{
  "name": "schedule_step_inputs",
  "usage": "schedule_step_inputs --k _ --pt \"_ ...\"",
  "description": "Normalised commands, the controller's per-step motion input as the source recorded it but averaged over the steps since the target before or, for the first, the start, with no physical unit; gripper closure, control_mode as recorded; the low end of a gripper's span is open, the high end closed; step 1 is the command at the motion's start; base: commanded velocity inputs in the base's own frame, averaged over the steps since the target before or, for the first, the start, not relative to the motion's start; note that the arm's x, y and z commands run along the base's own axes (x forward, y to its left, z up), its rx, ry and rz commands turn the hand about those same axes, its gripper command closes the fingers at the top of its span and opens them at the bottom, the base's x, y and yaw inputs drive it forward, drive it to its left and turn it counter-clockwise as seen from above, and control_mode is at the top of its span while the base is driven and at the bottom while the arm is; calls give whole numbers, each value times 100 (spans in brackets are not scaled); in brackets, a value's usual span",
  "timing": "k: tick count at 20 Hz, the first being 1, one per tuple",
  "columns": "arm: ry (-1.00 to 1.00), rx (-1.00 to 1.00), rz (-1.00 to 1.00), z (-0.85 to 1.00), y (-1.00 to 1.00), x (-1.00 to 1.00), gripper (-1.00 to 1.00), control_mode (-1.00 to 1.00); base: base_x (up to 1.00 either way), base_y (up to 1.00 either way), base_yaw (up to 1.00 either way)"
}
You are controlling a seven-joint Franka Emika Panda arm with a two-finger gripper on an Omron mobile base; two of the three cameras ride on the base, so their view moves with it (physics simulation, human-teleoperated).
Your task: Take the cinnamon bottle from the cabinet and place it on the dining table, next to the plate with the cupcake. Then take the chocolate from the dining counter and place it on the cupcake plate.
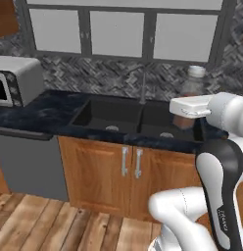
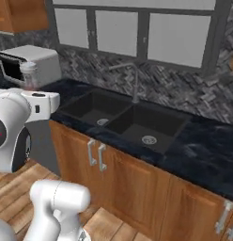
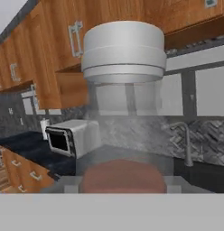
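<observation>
**A:** What did the end effector (image 1: 189,116) have?

**B:** It was clamped on the cinnamon bottle (image 1: 191,93), held upright in the air. In the left base view the grey-white cap rose above the white hand and the reddish-brown body showed behind and below it.

**A:** Anything inside the bottle?

**B:** In the hand view the cinnamon bottle (image 3: 123,103) stood right in front of the camera: cap on top, a see-through upper wall, and reddish-brown fill low down. How full it was I couldn't tell.

**A:** And the sink?

**B:** The double black sink (image 1: 124,117) lay below and to the left of the end effector in the left base view. Both basins (image 2: 137,123) showed just their drains, with the faucet (image 2: 130,77) behind them on the dark tabletop (image 2: 203,148).

**A:** What differed between views?

**B:** The right base view had the cinnamon bottle (image 2: 29,74) above the hand, in front of the microwave (image 2: 31,63). The hand view added wooden wall cabinets (image 3: 64,40) with grey handles above the bottle, which the base views barely caught. Both base views showed the wooden floor (image 1: 60,225) broadly, and the cabinet doors (image 1: 113,171) under the sink.
</observation>
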Motion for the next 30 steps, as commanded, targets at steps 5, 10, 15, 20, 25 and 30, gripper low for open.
schedule_step_inputs --k 5,10,15,20,25,30 --pt "0 0 0 0 0 0 100 100 -2 0 100" --pt "0 0 0 0 0 0 100 100 0 0 97" --pt "0 0 0 0 0 0 100 100 26 -20 81" --pt "0 0 0 0 0 0 100 100 58 -40 54" --pt "0 0 0 0 0 0 100 100 100 -68 5" --pt "0 0 0 0 0 0 100 100 100 -22 0"
